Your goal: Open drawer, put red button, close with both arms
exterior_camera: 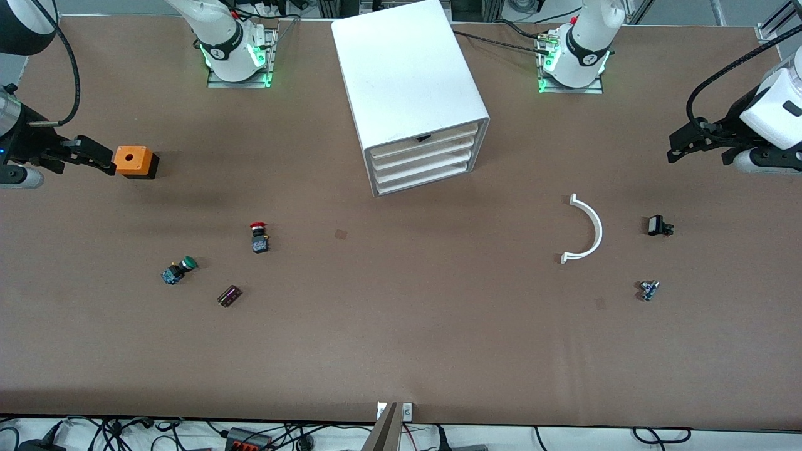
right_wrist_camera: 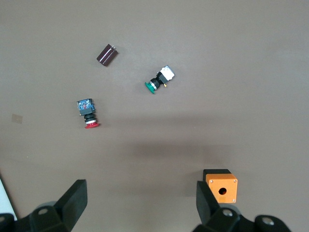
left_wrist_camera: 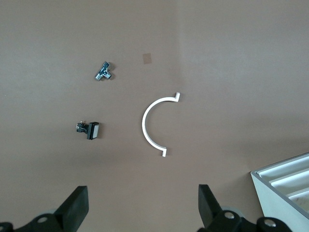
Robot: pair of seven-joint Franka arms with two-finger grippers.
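The white four-drawer cabinet (exterior_camera: 410, 81) stands between the two arm bases with every drawer pushed in. The drawer (exterior_camera: 421, 153) is the second from the top, under the one with a black mark. The red button (exterior_camera: 258, 237) (right_wrist_camera: 88, 115) lies on its side on the table, toward the right arm's end and nearer the front camera than the cabinet. My right gripper (exterior_camera: 94, 155) (right_wrist_camera: 142, 198) hangs open and empty beside the orange box (exterior_camera: 133, 161). My left gripper (exterior_camera: 680, 147) (left_wrist_camera: 143, 203) hangs open and empty over the left arm's end of the table.
A green-capped button (exterior_camera: 180, 269) (right_wrist_camera: 158, 81) and a small dark part (exterior_camera: 229, 295) lie near the red button. Toward the left arm's end lie a white half-ring (exterior_camera: 586, 228) (left_wrist_camera: 152, 125), a black part (exterior_camera: 658, 225) and a small metal part (exterior_camera: 648, 289).
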